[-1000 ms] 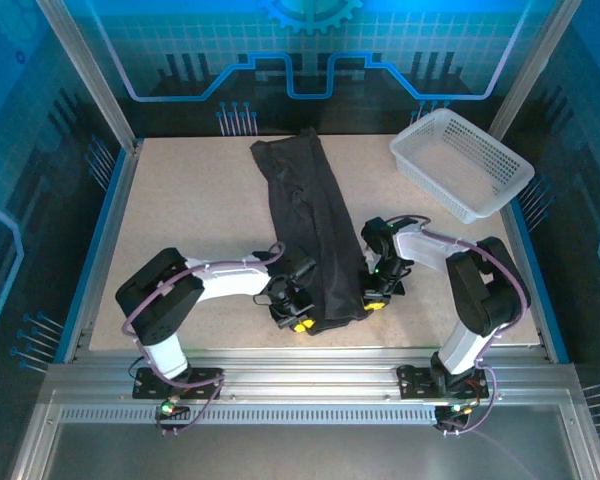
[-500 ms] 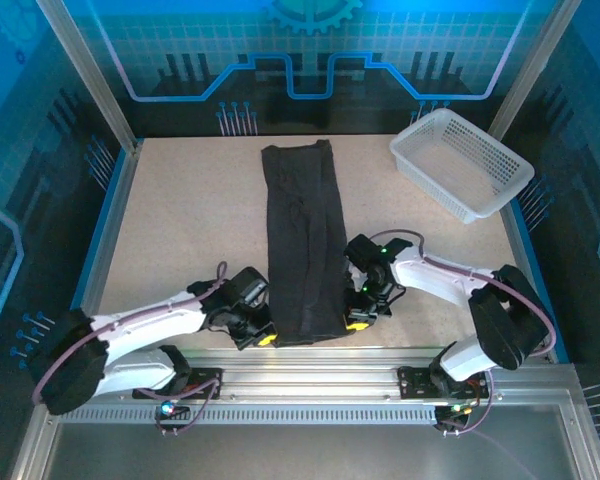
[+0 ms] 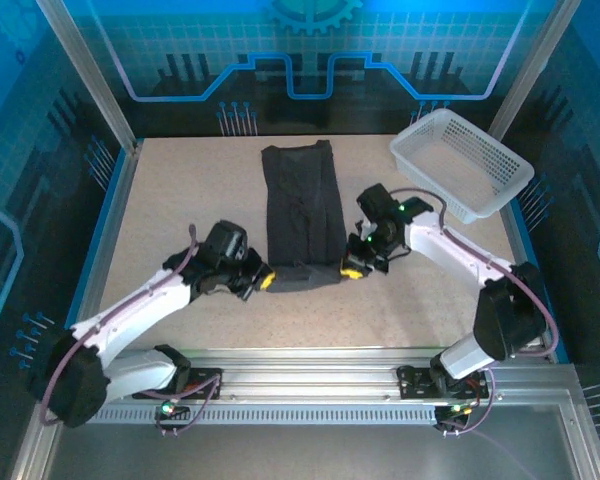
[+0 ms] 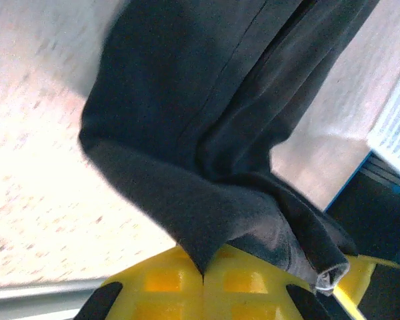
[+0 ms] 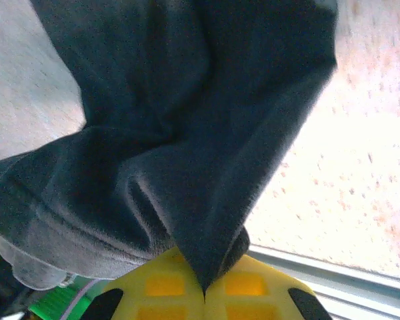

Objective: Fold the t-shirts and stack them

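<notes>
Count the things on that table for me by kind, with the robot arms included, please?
Dark grey t-shirt: 1
White mesh basket: 1
Robot arms: 2 (left, right)
Total: 4

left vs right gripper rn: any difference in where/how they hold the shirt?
The left gripper pinches the t-shirt at its near-left corner; the right gripper pinches the near-right corner. In the top view the right gripper sits slightly farther back than the left gripper, so the held edge runs a bit askew. Shared: both are shut on the cloth, yellow pads pressed together.
</notes>
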Robot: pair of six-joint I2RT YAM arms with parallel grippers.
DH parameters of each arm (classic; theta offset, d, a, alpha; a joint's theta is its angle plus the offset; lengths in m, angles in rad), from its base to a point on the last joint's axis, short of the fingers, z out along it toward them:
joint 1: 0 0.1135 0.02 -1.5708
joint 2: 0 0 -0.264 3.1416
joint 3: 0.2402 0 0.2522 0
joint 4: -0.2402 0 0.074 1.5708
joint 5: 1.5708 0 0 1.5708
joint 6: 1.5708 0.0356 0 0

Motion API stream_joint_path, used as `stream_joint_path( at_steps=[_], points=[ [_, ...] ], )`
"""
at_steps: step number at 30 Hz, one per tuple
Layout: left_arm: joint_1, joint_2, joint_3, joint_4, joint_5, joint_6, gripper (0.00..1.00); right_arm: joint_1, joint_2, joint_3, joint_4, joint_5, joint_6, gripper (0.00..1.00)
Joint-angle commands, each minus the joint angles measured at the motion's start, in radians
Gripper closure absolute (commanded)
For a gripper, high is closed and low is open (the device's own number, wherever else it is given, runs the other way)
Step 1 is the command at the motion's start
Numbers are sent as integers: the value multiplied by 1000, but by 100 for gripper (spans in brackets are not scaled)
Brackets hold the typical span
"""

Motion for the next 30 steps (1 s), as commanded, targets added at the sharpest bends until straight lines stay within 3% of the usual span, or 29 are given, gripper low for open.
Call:
stream_joint_path(
  at_steps=[1, 6, 13, 15, 17, 18, 21, 24, 30],
  points=[
    [75, 116, 139, 29, 56, 93, 100, -42, 108, 123, -22, 33, -16, 100],
    [186, 344, 328, 32, 116, 193, 100, -100, 316, 355, -20, 42, -28, 100],
    [265, 660, 590, -3, 153, 275, 100, -144, 635, 703, -95, 46, -38, 99],
    [280, 733, 633, 8, 170, 283, 96, -157, 711, 796, -131, 60, -45, 84],
    [292, 802, 696, 7, 200, 307, 74, -171, 757, 864, -150, 70, -55, 68],
    [296, 816, 720, -14, 198, 320, 70, -176, 763, 893, -158, 75, -70, 63],
    [301, 758, 727, -77, 143, 358, 61, -183, 742, 957, -177, 102, -134, 50],
    [291, 621, 619, -96, 101, 348, 55, -190, 659, 923, -197, 148, -183, 46],
    [210, 330, 204, -21, 82, 195, 55, -182, 342, 401, -12, 151, -178, 44]
  ],
)
